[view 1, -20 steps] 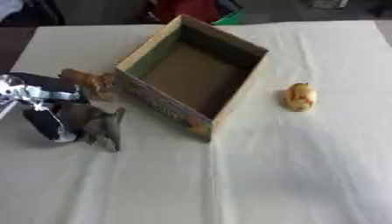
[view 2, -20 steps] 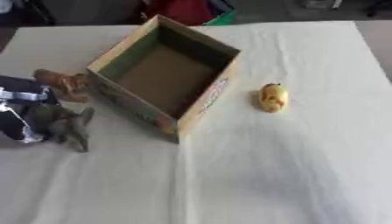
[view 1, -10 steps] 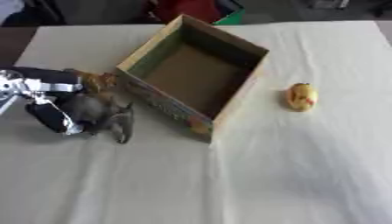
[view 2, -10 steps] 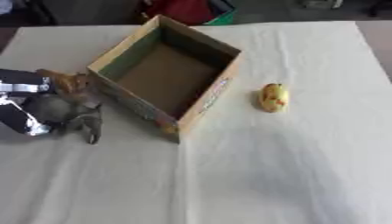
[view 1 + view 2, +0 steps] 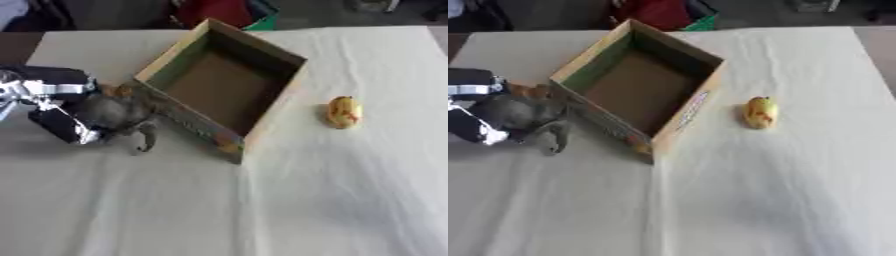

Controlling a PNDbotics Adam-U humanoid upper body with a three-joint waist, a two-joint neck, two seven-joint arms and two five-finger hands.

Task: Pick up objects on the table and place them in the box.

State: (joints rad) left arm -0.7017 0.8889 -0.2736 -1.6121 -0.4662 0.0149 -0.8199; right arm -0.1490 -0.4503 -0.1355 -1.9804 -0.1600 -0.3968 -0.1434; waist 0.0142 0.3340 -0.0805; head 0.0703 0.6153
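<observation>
Left hand (image 5: 61, 112) curled round grey toy animal (image 5: 118, 115), body lengthwise toward box (image 5: 223, 85), legs down

Covered by a pale cream cloth (image 5: 332, 200), creased in a long fold running toward the near edge. Beyond the tabletop's (image 5: 79, 42) far edge, a dark floor (image 5: 553, 12). Back there, a red bundle (image 5: 214, 11) with a strip of green (image 5: 267, 22) beside it, just past the cloth's far rim. Blurred pale shape at the upper left corner (image 5: 10, 9).
</observation>
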